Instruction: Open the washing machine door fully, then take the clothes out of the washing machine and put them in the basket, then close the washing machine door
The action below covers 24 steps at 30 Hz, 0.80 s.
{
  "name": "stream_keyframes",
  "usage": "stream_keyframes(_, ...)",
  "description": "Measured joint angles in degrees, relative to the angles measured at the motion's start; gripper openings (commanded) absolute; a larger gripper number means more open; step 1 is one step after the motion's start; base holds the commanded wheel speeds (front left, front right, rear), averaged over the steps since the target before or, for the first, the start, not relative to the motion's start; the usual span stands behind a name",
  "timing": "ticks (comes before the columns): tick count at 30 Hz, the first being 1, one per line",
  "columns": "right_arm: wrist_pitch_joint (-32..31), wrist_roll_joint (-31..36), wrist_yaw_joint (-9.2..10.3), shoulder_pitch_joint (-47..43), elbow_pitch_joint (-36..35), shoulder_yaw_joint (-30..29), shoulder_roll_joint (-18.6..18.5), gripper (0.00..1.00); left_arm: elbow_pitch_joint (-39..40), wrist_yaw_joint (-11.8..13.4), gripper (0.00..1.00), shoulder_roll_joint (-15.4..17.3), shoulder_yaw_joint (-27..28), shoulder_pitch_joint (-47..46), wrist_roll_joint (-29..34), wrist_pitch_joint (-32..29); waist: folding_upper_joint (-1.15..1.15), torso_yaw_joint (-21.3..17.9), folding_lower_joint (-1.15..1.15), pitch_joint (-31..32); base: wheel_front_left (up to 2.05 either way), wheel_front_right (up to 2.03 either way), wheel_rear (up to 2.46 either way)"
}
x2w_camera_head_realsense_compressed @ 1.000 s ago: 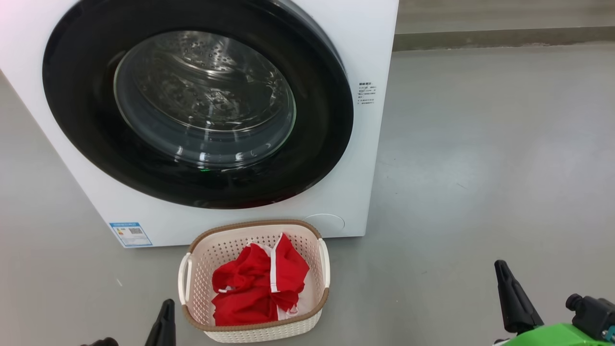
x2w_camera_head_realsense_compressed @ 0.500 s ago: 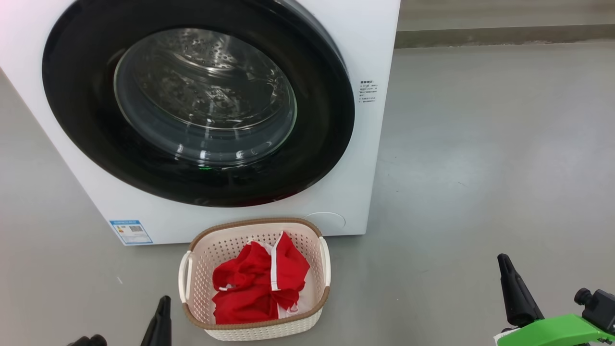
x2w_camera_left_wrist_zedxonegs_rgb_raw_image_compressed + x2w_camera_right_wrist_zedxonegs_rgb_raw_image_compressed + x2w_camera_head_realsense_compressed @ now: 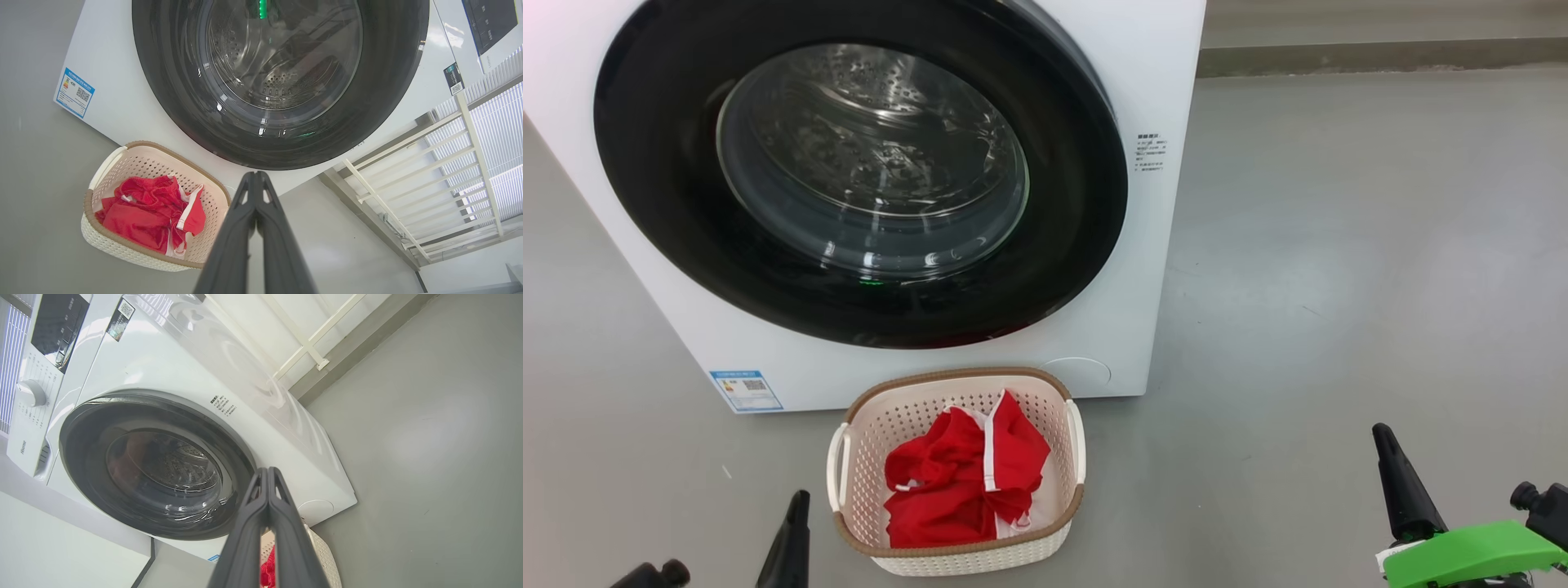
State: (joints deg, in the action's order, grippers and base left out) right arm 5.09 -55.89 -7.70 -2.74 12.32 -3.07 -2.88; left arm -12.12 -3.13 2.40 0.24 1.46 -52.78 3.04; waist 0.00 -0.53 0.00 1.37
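Red clothes (image 3: 964,482) in basket (image 3: 956,373), door (image 3: 662,204) seemingly shut

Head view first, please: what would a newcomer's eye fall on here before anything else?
The glossy black washing machine door, shut, dominates the upper left. Just below it on the grey floor, the basket holds the bright red clothes. The left claw and right claw are shut and empty.

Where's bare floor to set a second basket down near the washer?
Widest bare floor: right of the washing machine, up to the wall base. Smaller strip left of the basket. Crowded before the door, where the basket stands.
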Motion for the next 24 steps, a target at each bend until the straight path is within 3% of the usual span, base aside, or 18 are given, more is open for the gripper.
stream_keyframes(24, -3.53, -16.13, 0.15, 2.13, 1.35, -0.20, -0.49, 0.00, -1.24, -1.02, 0.00, 0.00, 1.81, -2.02, -16.21, -3.80, 0.00, 0.22, 0.00, -0.57, 0.00, 0.00, 0.00)
